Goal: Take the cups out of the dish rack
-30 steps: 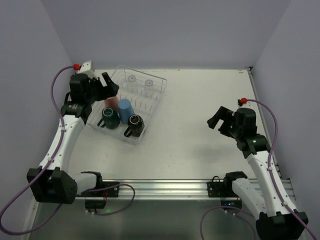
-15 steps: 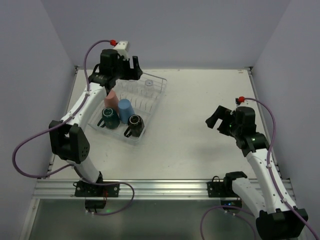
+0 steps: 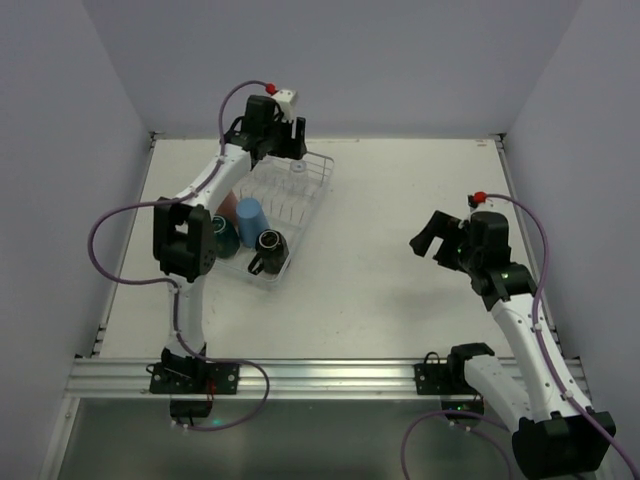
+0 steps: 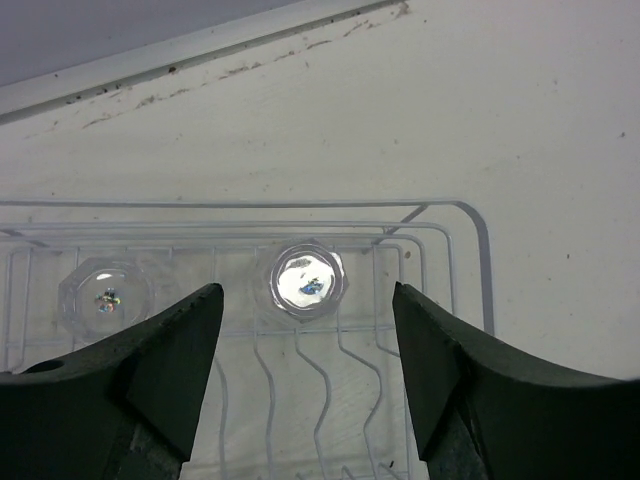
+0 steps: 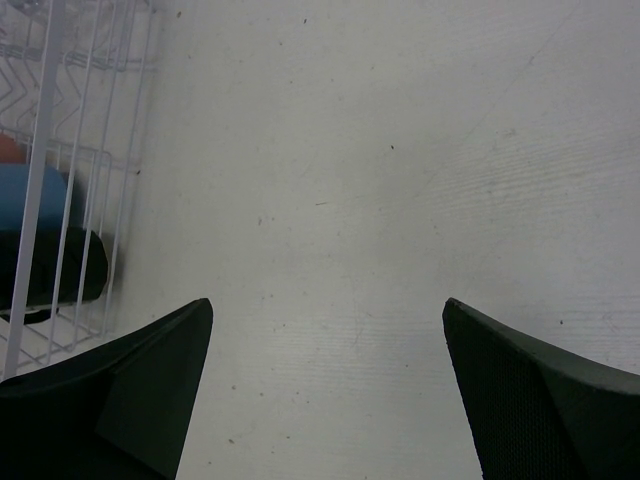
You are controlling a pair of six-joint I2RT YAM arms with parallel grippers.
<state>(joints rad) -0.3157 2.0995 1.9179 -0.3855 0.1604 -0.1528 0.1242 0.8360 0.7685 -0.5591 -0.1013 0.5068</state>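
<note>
The see-through dish rack point(image 3: 310, 212) lies at the table's far left. At its near end stand a light-blue tumbler point(image 3: 248, 215), a dark teal mug point(image 3: 222, 237) and a black mug point(image 3: 268, 244). A salmon-pink tumbler point(image 3: 228, 204) is partly hidden by the left arm. Two small clear glasses point(image 4: 306, 280) point(image 4: 104, 297) stand at the far end. My left gripper point(image 3: 278, 148) hangs open above them, one glass in line between its fingertips point(image 4: 305, 300), untouched. My right gripper point(image 3: 432, 238) is open over bare table, right of the rack, holding nothing.
The table's far edge and back wall point(image 4: 200, 45) lie just beyond the rack's end rim point(image 4: 478, 250). The left arm stretches over the rack's left side. In the right wrist view the rack's wires point(image 5: 60, 200) show at the left, with bare table point(image 5: 400, 150) ahead.
The left arm swung from the rack's left side to its far end, above the clear glasses, and its jaws narrowed. The right arm stayed still.
</note>
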